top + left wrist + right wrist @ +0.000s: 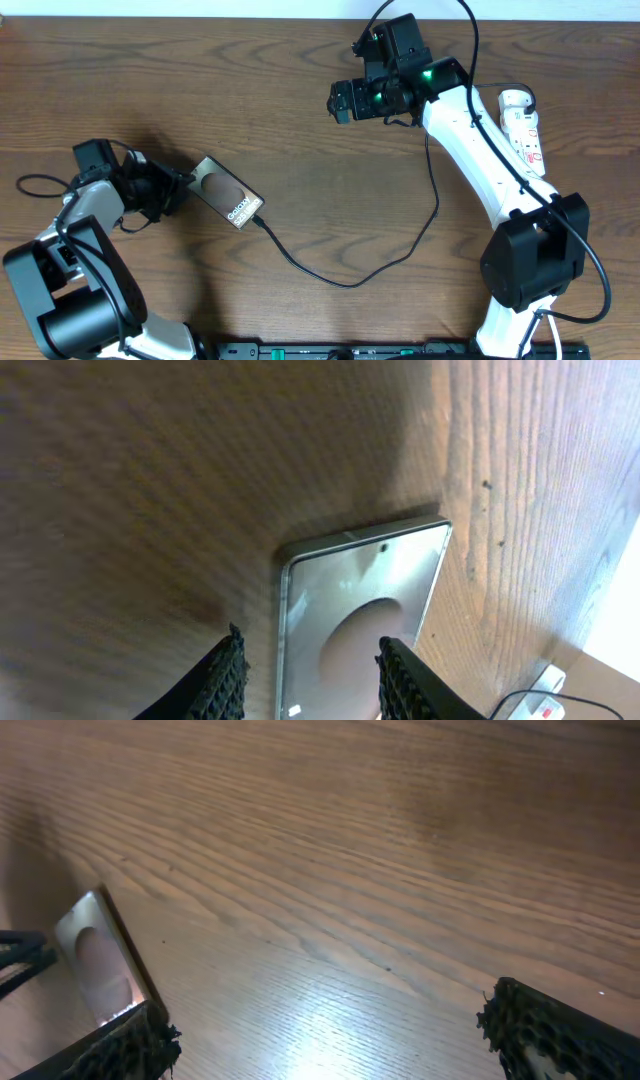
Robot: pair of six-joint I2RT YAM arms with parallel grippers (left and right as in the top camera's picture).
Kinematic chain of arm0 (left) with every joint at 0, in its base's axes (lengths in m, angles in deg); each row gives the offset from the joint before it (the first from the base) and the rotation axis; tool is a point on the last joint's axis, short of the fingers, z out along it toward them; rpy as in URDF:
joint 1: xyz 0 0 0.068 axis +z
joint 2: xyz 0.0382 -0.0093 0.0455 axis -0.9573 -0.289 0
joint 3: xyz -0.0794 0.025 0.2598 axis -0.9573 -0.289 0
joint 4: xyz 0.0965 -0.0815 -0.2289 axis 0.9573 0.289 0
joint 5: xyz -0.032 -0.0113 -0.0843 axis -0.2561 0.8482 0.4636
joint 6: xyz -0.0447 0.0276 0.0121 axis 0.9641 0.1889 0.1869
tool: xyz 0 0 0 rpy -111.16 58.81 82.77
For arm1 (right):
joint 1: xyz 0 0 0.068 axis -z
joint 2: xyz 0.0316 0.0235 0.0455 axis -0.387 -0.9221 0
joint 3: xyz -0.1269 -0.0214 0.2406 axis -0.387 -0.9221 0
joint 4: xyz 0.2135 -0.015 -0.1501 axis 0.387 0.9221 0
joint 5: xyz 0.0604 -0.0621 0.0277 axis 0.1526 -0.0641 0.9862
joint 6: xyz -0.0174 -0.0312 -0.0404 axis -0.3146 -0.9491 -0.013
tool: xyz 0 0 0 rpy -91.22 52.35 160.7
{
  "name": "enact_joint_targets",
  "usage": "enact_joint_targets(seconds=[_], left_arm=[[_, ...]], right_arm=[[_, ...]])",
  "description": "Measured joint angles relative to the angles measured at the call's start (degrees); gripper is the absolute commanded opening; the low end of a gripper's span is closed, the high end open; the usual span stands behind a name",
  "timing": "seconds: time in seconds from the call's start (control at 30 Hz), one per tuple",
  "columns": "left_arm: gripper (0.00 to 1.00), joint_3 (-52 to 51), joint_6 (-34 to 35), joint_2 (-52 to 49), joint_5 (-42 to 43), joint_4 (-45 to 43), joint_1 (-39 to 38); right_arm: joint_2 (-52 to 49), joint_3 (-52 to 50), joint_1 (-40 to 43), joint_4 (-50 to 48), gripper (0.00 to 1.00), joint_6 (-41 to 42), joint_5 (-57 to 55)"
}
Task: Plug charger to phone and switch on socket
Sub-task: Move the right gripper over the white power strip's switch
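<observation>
Since the charger (350,285) already seems to meet the near end of the phone (228,195), the coming move turns on the socket (527,135) and on which arm can reach it.

The socket lies at the far right of the table (300,60), its long axis running roughly away from the robot, and the right arm's white forearm crosses in front of it. The right gripper (338,102) hovers well apart from it, on the inner side of that forearm and facing the middle of the table. The switches therefore lie behind the jaws and to the robot's right, not ahead of them. Its wrist view shows the fingers (120,1050) spread wide with only bare wood between them.

The phone lies diagonally at the left, with the cable end toward the robot. The left gripper (188,180) is beside its far end. The fingers (225,680) do not pinch it.

The right arm is much the nearer to the socket. I judge it must swing round toward its own side and come down onto a switch.
</observation>
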Motion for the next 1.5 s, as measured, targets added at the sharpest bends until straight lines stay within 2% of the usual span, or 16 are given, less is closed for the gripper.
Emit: enact_joint_targets(seconds=[0.23,0.4,0.47,0.67,0.8,0.93,1.1,1.27,1.5], left_arm=[[0.51,0.00,-4.59,8.28,-0.20,2.89,1.09],[0.80,0.00,-8.74,19.17,-0.20,3.54,-0.57],[0.86,0.00,-10.49,23.04,-0.20,3.58,-1.92],[0.87,0.00,-14.29,34.62,-0.98,3.65,-7.67],[0.87,0.83,-15.43,39.23,-5.70,6.82,-11.89],[0.88,5.46,-17.33,38.77,-14.75,13.09,-16.81],[0.88,11.91,-18.40,36.68,-23.89,14.73,-21.77],[0.88,14.29,-18.95,35.78,-27.45,13.60,-24.70],[0.88,14.32,-18.73,35.12,-32.17,10.62,-29.27]], right_arm=[[0.00,0.00,0.00,-0.09,0.99,-0.02,-1.53],[0.00,0.00,0.00,-0.17,0.99,-0.04,-1.86],[0.00,0.02,0.00,-0.17,0.99,-0.09,-1.90],[0.00,0.04,0.00,-0.17,0.99,-0.22,-2.10],[0.00,0.04,0.28,-0.15,0.99,-0.22,-2.36],[0.00,0.04,1.46,0.26,0.99,-0.22,-2.47],[0.48,0.04,4.66,1.60,0.99,-0.92,-2.69],[3.82,0.04,9.05,4.66,0.99,-1.53,-6.64],[14.97,0.09,19.80,6.34,0.99,-2.01,-16.31]])
